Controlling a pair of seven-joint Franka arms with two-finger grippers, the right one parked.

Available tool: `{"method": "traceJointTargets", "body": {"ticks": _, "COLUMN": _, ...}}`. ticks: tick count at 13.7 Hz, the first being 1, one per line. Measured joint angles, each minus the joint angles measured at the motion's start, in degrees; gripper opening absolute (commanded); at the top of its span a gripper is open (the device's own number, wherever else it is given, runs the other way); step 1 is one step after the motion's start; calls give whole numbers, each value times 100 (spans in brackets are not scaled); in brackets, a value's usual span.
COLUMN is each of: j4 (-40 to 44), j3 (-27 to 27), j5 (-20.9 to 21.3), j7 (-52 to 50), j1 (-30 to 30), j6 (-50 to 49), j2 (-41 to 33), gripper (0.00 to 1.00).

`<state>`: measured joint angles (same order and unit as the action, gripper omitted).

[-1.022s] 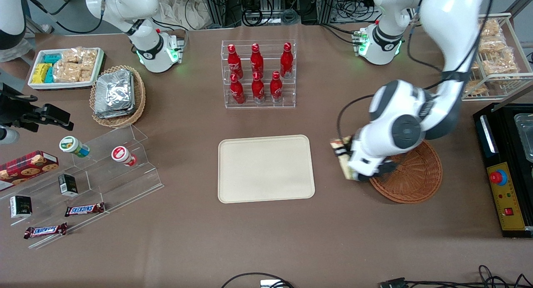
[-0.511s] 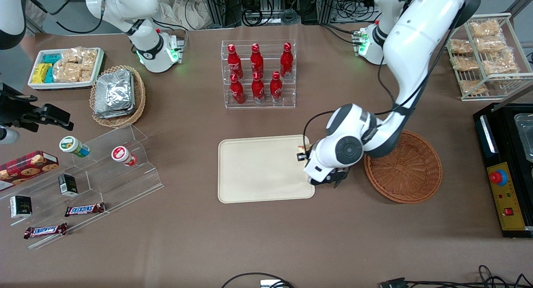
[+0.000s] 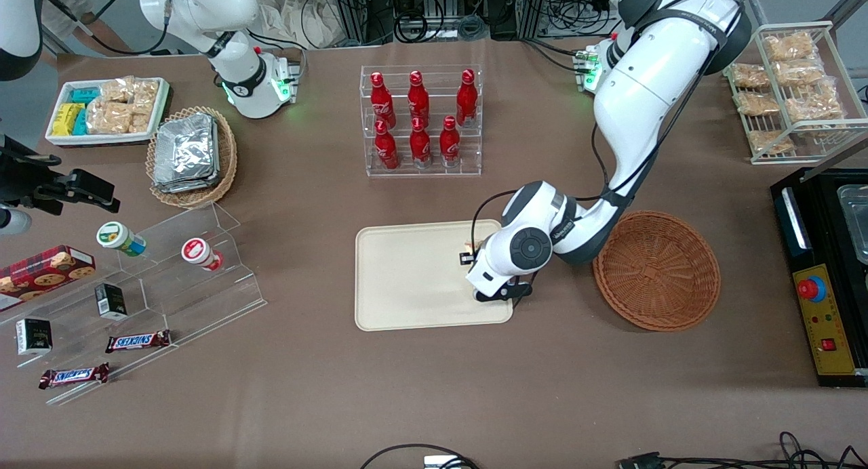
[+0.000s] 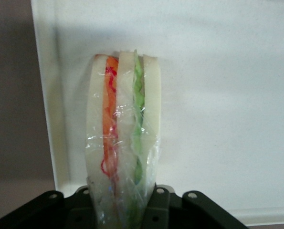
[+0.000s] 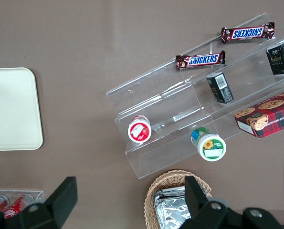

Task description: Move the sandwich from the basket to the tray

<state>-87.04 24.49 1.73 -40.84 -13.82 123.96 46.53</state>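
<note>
The wrist view shows what the front view mostly hides: the gripper (image 4: 122,202) clamped on the plastic-wrapped sandwich (image 4: 122,138), its red-orange and green layers edge-on above the tray (image 4: 218,95), near the tray's rim. In the front view the arm's wrist covers the gripper (image 3: 489,287) over the tray's (image 3: 407,279) edge nearest the basket (image 3: 656,271), which sits empty just beside it. Most of the tray's surface lies bare toward the parked arm's end.
</note>
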Motion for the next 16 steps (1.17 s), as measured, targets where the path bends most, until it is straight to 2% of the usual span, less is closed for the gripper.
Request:
{"method": "traceJointTargets", "body": {"ticks": 5, "j4": 196, "j3": -46, "j5": 26, "j7": -8, "j1": 108, "j6": -169, "j2": -120, "gripper": 100}}
{"method": "traceJointTargets", "body": {"ticks": 7, "j4": 349, "j3": -53, "j5": 23, "j7": -22, "j1": 331, "j6": -875, "j2": -478, "gripper": 100}}
{"method": "traceJointTargets", "body": {"ticks": 10, "j4": 552, "j3": -48, "j5": 21, "j7": 15, "j1": 992, "j6": -2266, "j2": -1297, "gripper": 100}}
{"method": "traceJointTargets", "body": {"ticks": 13, "j4": 793, "j3": -65, "j5": 27, "j7": 54, "j1": 1539, "j6": -3262, "j2": -2062, "gripper": 100}}
{"method": "traceJointTargets", "body": {"ticks": 16, "j4": 1085, "j3": -81, "j5": 35, "j7": 757, "j1": 2020, "j6": -4140, "j2": -2638, "gripper": 100}}
